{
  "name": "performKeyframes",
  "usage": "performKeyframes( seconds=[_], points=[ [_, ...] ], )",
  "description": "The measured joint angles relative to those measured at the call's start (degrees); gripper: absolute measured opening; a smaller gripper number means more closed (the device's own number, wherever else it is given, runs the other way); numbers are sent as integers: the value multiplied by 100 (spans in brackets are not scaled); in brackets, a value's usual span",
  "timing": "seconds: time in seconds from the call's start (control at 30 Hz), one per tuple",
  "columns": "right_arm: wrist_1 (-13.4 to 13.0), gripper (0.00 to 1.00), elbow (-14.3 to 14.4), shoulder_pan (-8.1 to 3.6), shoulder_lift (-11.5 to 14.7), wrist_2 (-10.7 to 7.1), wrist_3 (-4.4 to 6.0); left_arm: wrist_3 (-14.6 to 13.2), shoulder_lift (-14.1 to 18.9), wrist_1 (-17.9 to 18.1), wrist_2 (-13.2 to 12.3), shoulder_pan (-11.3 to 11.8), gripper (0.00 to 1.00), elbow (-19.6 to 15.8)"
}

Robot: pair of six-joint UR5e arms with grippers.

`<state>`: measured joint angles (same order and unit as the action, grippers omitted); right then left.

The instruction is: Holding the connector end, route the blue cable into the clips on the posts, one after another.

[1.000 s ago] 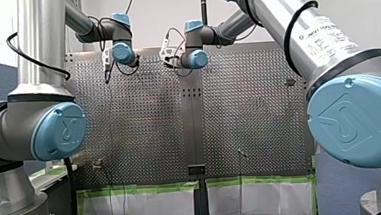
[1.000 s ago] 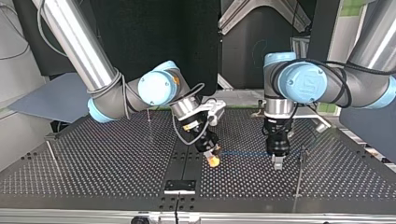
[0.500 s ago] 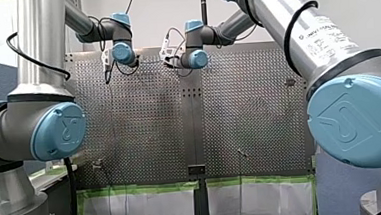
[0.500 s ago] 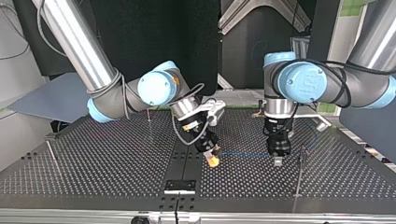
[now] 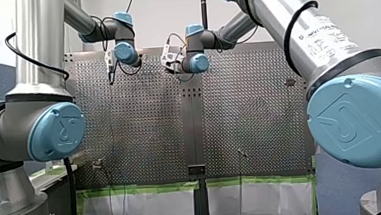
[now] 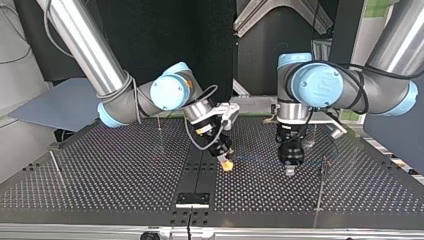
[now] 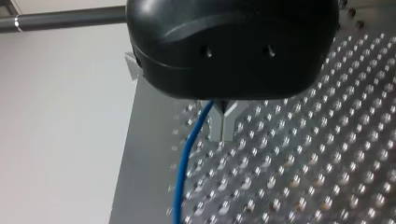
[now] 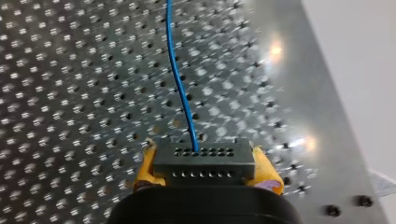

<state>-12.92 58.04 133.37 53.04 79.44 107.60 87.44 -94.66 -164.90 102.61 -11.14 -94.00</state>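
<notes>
The thin blue cable hangs just above the perforated table between my two grippers. My right gripper, with yellow pads, is shut on the grey connector block at the cable's end; in the top view this gripper stands near the middle. My left gripper, black with metal fingers, is shut, and the blue cable comes out at the fingers' base. In the top view the left gripper is at the right, just short of a thin clip post.
Other thin posts stand at the top view's far left and behind the right arm. A black bracket sits on the table's near edge. In the front view both wrists hover over the far side.
My left gripper's fingers have shut. In the top view both grippers have shifted a little up and to the left, carrying the cable with them.
</notes>
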Motion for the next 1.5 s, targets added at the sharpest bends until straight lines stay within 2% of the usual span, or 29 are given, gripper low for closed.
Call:
performKeyframes(
  seconds=[0.23,0.5,0.8,1.1,1.3,1.5],
  points=[
    [-1,0,178,-3,-8,3,0,52,-45,-259,182,-181,2,-3],
    [0,0,267,-14,-21,61,-39,3,-424,-643,434,-375,2,-57],
    [-7,0,540,-41,-163,321,-222,99,-578,-445,579,-488,2,-198],
    [-22,0,889,-64,-499,733,-477,62,-843,-343,587,-632,2,-254],
    [-42,0,1162,-122,-557,1015,-679,59,-1059,-242,650,-794,2,-256],
    [-83,0,1401,-191,-577,1180,-832,-18,-1294,-192,843,-955,2,-257]
  ],
)
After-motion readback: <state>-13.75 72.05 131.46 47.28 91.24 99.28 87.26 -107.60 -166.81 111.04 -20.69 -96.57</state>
